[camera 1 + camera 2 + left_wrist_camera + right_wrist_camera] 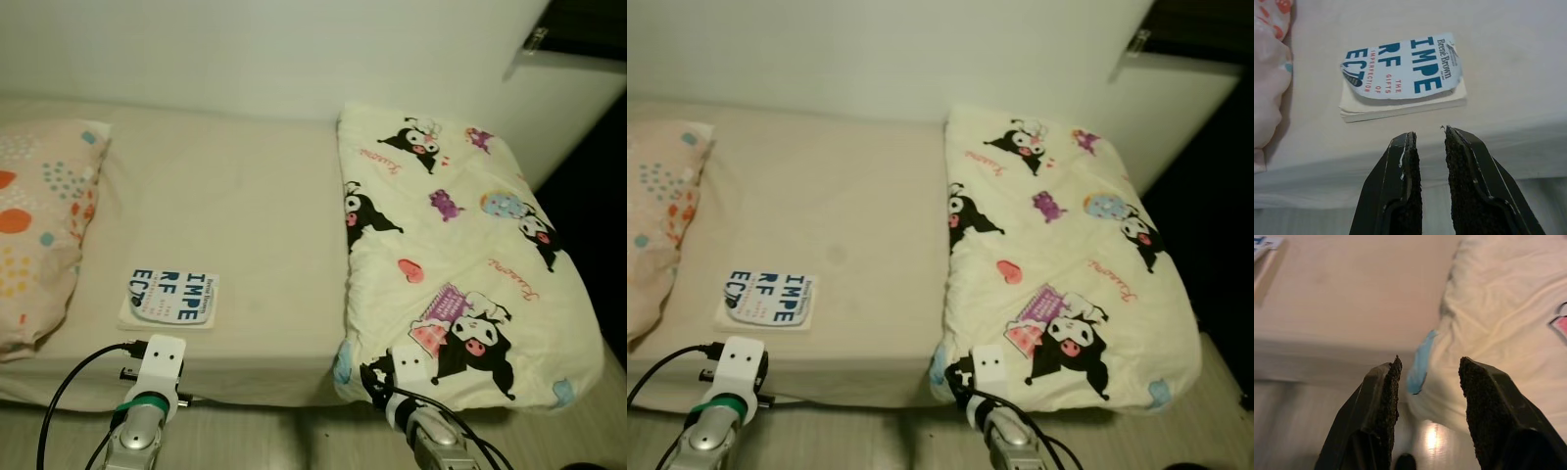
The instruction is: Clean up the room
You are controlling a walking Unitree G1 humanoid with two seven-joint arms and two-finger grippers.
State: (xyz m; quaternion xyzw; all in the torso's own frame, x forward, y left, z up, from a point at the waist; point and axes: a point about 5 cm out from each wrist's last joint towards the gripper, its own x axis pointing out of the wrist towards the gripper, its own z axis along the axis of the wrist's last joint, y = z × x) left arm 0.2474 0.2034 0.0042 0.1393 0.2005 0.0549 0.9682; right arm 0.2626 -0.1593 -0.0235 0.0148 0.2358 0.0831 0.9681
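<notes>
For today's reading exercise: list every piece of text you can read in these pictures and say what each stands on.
All on the cover of the book lying on the bed:
"IMPE RF ECT", large blue letters, partly cut off.
"THE GIFTS OF IMPERFECTION", small red letters.
"Brené Brown", by the cover's edge.
Pink script on the cartoon quilt: too small to read.

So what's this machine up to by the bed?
The robot stands at the edge of a bed. Its left pincer, fingers slightly apart, points at a paperback book lying flat near the bed's front edge, beside a spotted pillow. Its right pincer is open, near the corner of a folded cartoon-print quilt. Neither holds anything.
</notes>
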